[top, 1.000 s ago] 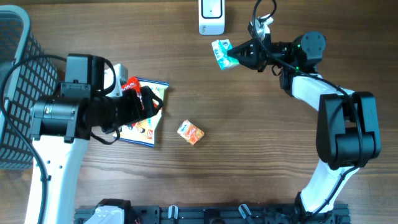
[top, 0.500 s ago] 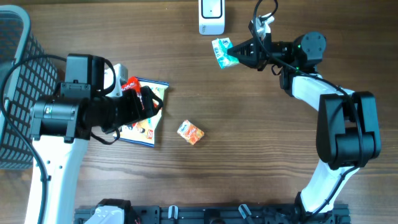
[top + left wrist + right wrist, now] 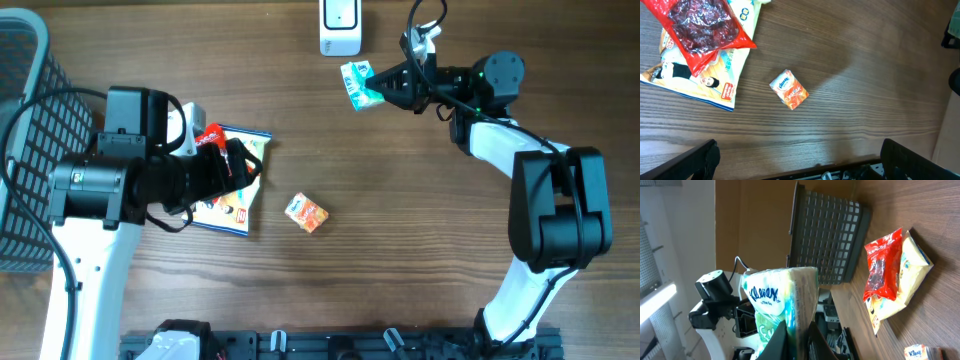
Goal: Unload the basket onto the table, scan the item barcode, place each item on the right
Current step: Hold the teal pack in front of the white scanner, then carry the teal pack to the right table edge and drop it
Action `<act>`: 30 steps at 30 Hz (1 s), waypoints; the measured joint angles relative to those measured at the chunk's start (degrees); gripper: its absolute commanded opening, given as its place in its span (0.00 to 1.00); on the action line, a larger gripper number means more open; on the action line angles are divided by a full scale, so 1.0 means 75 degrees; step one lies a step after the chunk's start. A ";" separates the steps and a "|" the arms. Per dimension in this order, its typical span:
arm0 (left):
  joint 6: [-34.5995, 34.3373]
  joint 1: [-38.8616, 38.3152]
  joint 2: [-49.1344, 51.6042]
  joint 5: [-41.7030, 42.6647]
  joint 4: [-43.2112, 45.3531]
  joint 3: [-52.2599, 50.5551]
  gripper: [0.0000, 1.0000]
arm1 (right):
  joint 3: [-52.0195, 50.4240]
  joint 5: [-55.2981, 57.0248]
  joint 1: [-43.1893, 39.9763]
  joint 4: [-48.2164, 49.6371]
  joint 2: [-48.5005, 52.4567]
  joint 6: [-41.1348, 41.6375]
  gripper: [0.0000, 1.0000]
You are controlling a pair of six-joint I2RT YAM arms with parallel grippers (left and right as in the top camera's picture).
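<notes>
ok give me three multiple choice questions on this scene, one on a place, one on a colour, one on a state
1. Where is the small orange Kleenex pack?
A on the bare table, right of the flat packet
B on top of that packet
C held in the air

2. What colour is the snack bag lying on the flat packet?
A blue
B black
C red

3. What is the right end effector doing?
A open and empty
B shut on the green Kleenex tissue pack
C out of view

Answers:
1 A, the overhead view shows it alone on the wood.
2 C, the left wrist view shows it red.
3 B, the right wrist view shows it pinching the pack.
</notes>
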 measured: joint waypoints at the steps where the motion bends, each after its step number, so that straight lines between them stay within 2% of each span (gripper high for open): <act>1: 0.0000 0.0000 0.0000 0.0000 0.0000 0.0000 1.00 | 0.0000 0.0003 0.0000 0.0000 0.0000 0.0000 0.04; 12: 0.0000 0.0000 0.0000 0.0000 0.0000 0.0000 1.00 | 0.0000 0.0003 0.0000 0.0000 0.0000 -0.0032 0.04; 19: 0.0000 0.0000 0.0000 0.0000 0.0000 0.0000 1.00 | 0.0000 0.0501 -0.0003 -0.0277 0.0000 -0.1055 0.05; 22: 0.0000 0.0000 0.0000 -0.0003 0.0006 0.0000 1.00 | 0.0111 0.0965 -0.0003 -0.1463 0.0000 -0.2124 0.04; 26: 0.0000 0.0000 0.0000 0.0000 0.0000 0.0000 1.00 | 0.0775 0.1556 -0.0003 -0.4106 0.0003 -0.3914 0.05; 30: 0.0000 0.0000 0.0000 -0.0003 0.0006 -0.0003 1.00 | 0.2072 0.2975 0.0003 -0.8865 0.0017 -0.6805 0.04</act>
